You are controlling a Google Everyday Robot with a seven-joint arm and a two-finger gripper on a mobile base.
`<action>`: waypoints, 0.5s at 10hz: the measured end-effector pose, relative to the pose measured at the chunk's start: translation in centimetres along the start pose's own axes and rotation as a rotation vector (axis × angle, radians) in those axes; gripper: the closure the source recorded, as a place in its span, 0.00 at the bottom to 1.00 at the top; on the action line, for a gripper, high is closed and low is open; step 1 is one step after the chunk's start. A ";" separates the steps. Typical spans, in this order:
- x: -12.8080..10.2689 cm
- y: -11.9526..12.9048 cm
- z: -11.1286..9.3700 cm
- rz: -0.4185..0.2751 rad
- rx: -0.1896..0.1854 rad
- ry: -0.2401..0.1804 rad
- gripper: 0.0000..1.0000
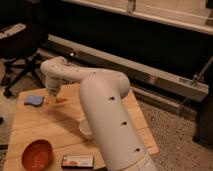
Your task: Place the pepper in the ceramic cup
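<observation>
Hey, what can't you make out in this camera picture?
All in the camera view:
- Ceramic cup: right side hidden behind the arm.
- Gripper, shut, over the table's far left beside the pepper: any hold too small to see.
- Flat packet: label too small.
</observation>
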 end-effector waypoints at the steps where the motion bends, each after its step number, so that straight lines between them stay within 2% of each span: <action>1: -0.1 0.9 -1.7 0.005 -0.003 -0.030 0.86; 3: 0.4 2.6 -4.6 0.009 0.001 -0.053 0.84; 5: 1.5 4.2 -6.6 0.024 0.002 -0.055 0.69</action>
